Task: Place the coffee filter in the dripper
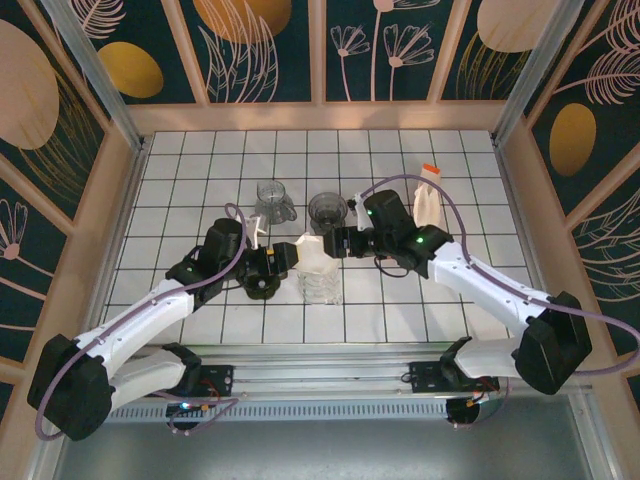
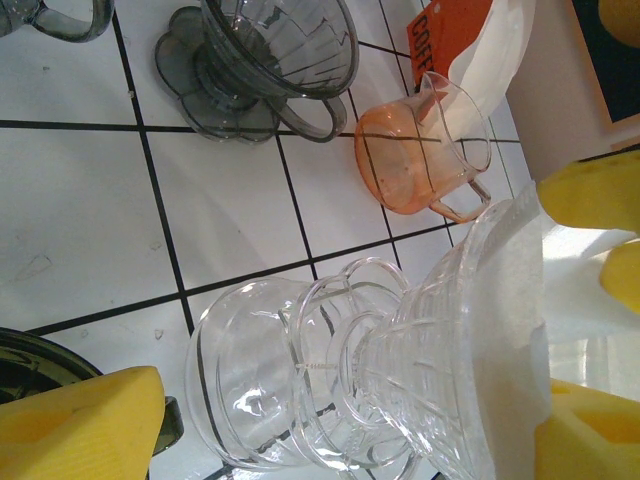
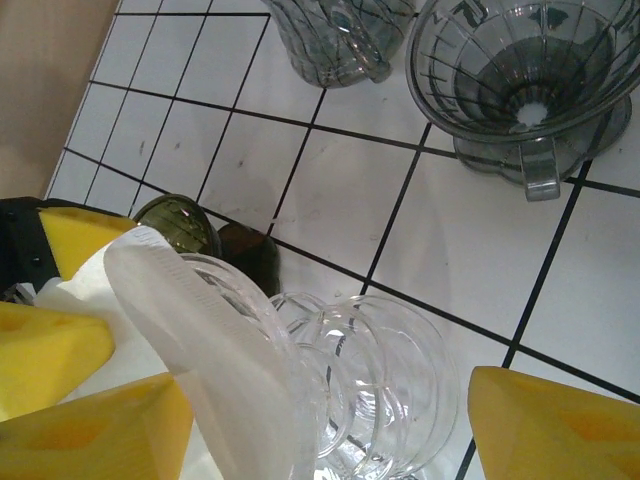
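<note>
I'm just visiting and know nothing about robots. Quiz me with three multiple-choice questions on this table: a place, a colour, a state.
1. The grey dripper stands: A) beyond the clear dripper, away from the arms B) between the arm bases C) off the table.
2. The small pitcher is: A) blue B) orange C) black.
3. The grey dripper is: A) empty B) lined with paper C) tipped over.
Answers: 1 A, it sits farther up the tiles; 2 B, its glass is tinted orange; 3 A, its bare drain hole shows.
</note>
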Motion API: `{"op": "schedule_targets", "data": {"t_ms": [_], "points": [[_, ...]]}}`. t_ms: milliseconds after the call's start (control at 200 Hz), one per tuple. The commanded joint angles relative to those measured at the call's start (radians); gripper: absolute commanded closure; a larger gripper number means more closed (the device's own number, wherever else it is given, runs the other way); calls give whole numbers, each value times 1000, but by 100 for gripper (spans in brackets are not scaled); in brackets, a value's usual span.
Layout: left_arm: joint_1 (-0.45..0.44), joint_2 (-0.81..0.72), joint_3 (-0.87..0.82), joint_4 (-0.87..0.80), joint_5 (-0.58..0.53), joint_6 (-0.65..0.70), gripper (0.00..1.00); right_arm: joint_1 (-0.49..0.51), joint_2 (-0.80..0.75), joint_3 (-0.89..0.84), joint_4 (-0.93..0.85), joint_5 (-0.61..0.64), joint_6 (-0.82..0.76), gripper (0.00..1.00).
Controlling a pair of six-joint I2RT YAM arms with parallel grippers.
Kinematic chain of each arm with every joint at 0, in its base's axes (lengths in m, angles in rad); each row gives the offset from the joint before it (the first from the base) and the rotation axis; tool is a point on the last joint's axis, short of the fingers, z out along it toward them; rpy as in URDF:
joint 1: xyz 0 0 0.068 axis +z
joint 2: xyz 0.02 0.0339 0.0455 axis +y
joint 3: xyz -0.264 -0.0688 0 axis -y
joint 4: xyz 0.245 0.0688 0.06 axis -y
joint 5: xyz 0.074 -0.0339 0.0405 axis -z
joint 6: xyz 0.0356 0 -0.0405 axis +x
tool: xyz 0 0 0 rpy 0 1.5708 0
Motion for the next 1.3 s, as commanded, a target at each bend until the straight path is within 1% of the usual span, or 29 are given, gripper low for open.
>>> {"op": "schedule_targets", "data": {"t_ms": [0,125,280,450,641,871,1046,1291], "points": [[-4,-11,-10,-3,-16,-8,17,-5,1,-13,24,-4,20,28],[-4,-13,-14,-2,-16,-9,17,-5,1,-26,14,20,30,29],[-4,-19,-20,-3,-20,-10,16,-5,-4,-20,21,19,27,29],[-4,-21,-21,-1,-22,-10,16,23,-48,13,31,11,9,26],[-4,-26,-23,-1,-26,-10,16,46,-84,-18,12,15,24,25],[-4,-30,-21,-1,-29,-10,16,51,-101,-98,50,27,55,28],[-4,-35,-18,-6,-29,-13,16,52,-91,-99,50,45,56,29],[-4,-66,2,-30,-29,-18,12,55,-89,-108,45,63,65,31]]}}
